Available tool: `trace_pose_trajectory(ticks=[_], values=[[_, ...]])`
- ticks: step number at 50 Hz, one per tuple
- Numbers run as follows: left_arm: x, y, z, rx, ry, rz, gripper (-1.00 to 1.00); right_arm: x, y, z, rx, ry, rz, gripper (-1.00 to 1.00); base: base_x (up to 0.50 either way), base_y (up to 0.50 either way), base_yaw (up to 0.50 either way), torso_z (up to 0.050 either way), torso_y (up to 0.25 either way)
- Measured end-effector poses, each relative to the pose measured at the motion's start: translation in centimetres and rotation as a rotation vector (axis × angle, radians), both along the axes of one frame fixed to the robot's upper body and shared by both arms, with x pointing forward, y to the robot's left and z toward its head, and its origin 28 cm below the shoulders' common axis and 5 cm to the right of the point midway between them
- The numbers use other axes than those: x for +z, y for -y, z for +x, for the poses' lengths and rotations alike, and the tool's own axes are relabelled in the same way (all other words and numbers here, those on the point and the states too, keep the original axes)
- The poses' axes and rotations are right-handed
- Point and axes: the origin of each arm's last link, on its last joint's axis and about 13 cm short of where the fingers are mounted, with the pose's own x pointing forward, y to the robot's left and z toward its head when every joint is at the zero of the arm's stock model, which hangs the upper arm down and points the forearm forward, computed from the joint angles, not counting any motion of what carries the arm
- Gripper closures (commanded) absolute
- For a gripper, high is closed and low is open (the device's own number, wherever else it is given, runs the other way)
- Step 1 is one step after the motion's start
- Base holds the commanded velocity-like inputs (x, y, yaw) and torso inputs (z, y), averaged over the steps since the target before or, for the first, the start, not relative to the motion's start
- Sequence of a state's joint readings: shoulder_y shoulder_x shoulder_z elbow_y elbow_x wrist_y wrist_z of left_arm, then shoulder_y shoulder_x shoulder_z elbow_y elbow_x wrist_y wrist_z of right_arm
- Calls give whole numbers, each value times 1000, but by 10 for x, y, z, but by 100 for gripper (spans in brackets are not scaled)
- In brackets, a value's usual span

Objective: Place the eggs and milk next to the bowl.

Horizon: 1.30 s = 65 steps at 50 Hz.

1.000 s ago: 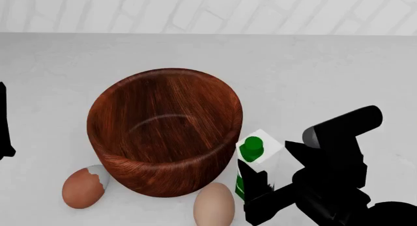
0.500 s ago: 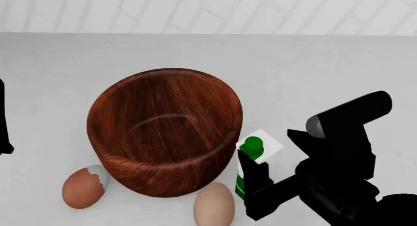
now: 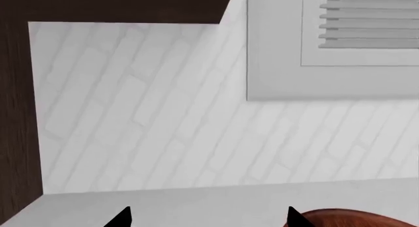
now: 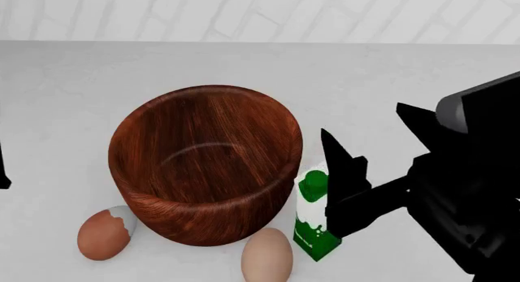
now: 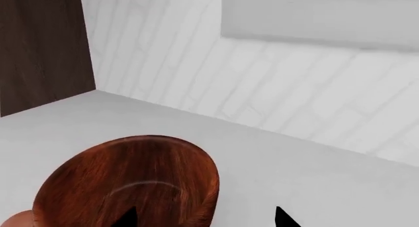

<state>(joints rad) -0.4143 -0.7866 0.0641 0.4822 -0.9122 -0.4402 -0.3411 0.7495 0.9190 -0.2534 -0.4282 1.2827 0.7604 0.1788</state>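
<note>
Wooden bowl upright on white table, centre of head view. Reddish-brown egg with grey-white patch lies just beside the bowl's near-left base. Tan-pink egg lies at its near-right base. Milk carton stands upright just right of the bowl, near the tan egg, green cap visible.

Right gripper above and right of carton, fingers spread apart, nothing between them; one finger overlaps the carton in this view.

Left gripper: two tips well apart in wrist view, empty; bowl rim beside one tip.
</note>
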Motion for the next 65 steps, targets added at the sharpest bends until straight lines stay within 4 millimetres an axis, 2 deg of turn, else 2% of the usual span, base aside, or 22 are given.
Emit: trace_pose_trajectory(ticks=[13,31,45,65], values=[[5,-2,-5,6,9,5,-100,21,4,-20,-75,90,15,-100,0,0,0,0,0],[18,-12,-19,52,38,12,-100,36,20,-39,-227,156,35,-100,0,0,0,0,0],[27,-25,-42,111,66,28,-100,43,36,-65,-340,192,59,-100,0,0,0,0,0],[35,-42,-87,183,120,29,-100,49,51,-116,-434,269,90,-100,0,0,0,0,0]])
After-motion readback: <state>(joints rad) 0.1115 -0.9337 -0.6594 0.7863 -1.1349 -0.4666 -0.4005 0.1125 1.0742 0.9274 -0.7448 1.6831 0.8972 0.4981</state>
